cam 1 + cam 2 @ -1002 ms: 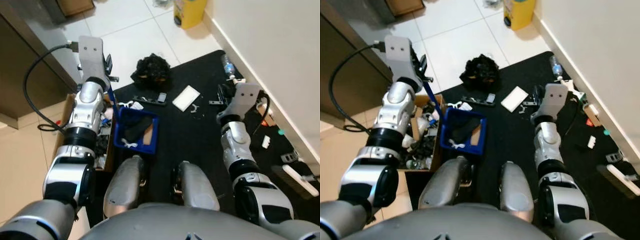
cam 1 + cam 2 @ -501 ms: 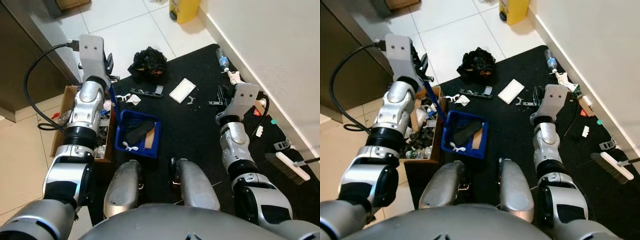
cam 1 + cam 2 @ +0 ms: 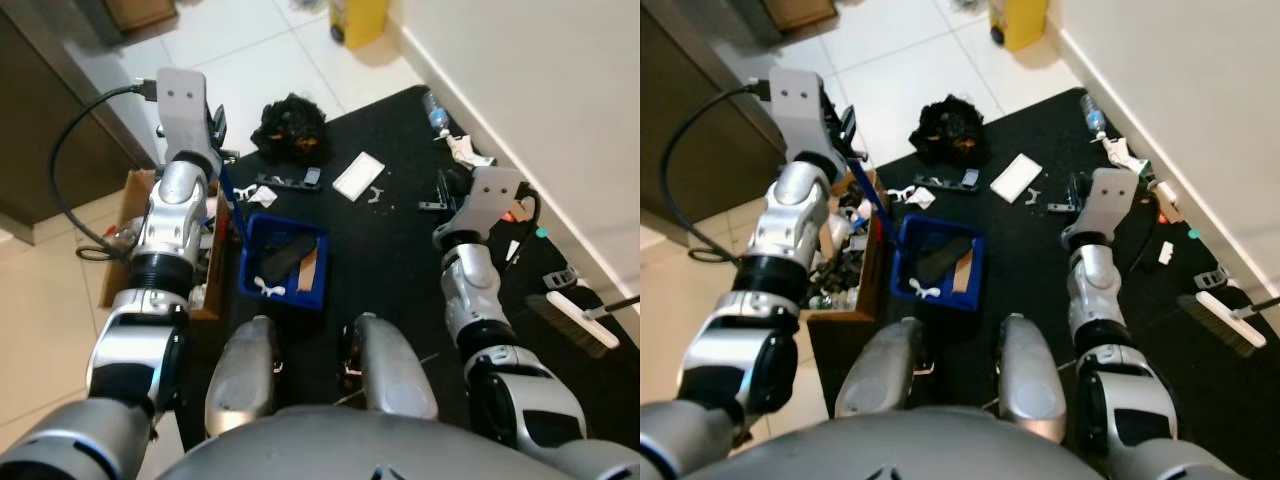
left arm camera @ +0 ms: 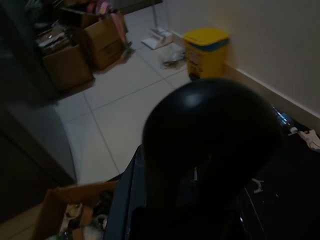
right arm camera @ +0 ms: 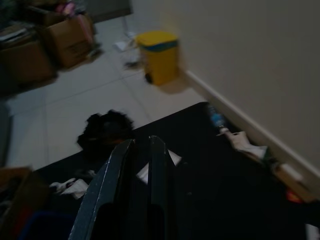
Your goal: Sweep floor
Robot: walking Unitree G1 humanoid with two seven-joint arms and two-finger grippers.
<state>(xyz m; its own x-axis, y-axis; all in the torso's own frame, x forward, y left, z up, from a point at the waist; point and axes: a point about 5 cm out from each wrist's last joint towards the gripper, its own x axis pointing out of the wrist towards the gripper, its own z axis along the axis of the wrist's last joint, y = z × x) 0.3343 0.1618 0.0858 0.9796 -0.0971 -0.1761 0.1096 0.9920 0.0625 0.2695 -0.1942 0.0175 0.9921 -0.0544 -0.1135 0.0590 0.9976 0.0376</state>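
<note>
Camera has drifted back along the black mat (image 3: pixel 400 250); the brush (image 3: pixel 572 322) lies by the wall, untouched. Left tool (image 3: pixel 215 135) grips the blue dustpan (image 3: pixel 285 270)'s handle. Right tool (image 5: pixel 137 165) is partly open, empty.

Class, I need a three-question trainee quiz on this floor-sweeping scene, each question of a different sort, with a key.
1. True or false: the blue bin stands on the black mat.
2. What lies nearest the wall? A. hand brush B. black bag C. cardboard box
3. What colour is the container at the far wall?

Key: 1 true. 2 A. 3 yellow.
</note>
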